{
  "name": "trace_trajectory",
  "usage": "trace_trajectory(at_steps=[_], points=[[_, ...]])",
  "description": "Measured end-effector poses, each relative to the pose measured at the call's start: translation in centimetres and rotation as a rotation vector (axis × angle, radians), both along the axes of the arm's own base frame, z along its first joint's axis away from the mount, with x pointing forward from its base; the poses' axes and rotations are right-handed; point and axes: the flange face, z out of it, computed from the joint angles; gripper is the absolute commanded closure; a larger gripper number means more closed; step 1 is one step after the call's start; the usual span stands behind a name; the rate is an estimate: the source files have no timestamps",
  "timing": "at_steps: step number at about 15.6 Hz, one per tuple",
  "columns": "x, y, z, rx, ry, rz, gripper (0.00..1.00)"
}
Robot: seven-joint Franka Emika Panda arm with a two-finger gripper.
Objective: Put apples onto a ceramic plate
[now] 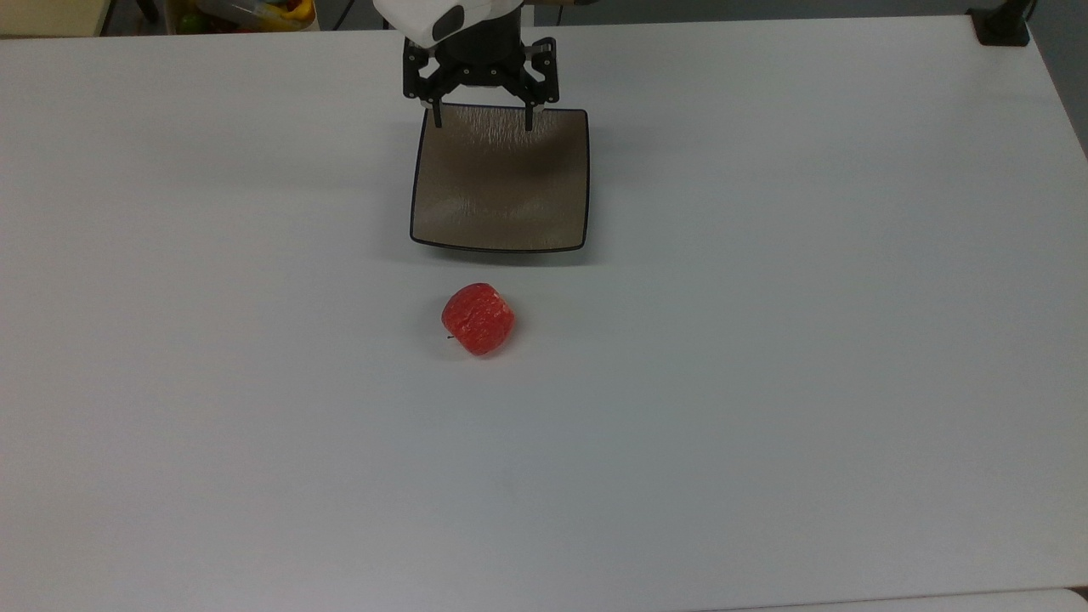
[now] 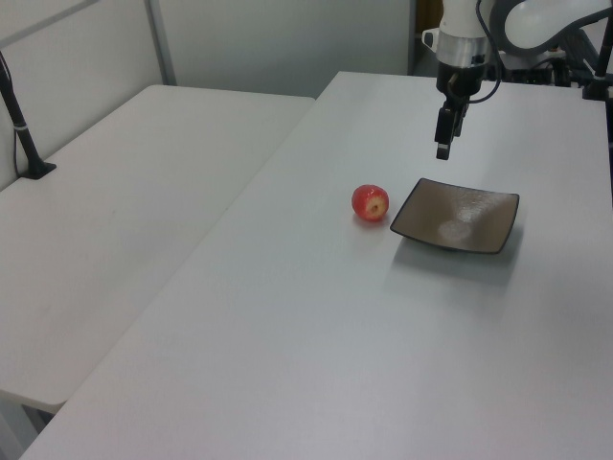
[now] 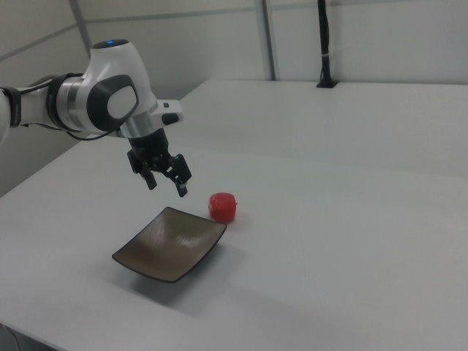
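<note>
One apple (image 1: 478, 318) on its side, stem toward the top view's left; jaws spread, empty.

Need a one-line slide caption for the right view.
Open two-finger tool hovers above an empty square brown-grey glossy plate; a small red speckled apple sits apart on the white table.

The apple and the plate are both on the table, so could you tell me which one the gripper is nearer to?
The plate: the open gripper hangs above its far edge in the top view, while the apple lies apart on the table, beyond the plate's near edge.
</note>
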Motion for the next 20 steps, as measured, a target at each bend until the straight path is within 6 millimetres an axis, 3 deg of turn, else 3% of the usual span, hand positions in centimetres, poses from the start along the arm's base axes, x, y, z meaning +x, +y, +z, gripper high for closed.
trace_trajectory(at_steps=[13, 20], points=[[-0.05, 0.17, -0.03, 0.002, 0.002, -0.002, 0.0], [0.13, 0.11, 0.17, 0.028, 0.0, -0.085, 0.0]])
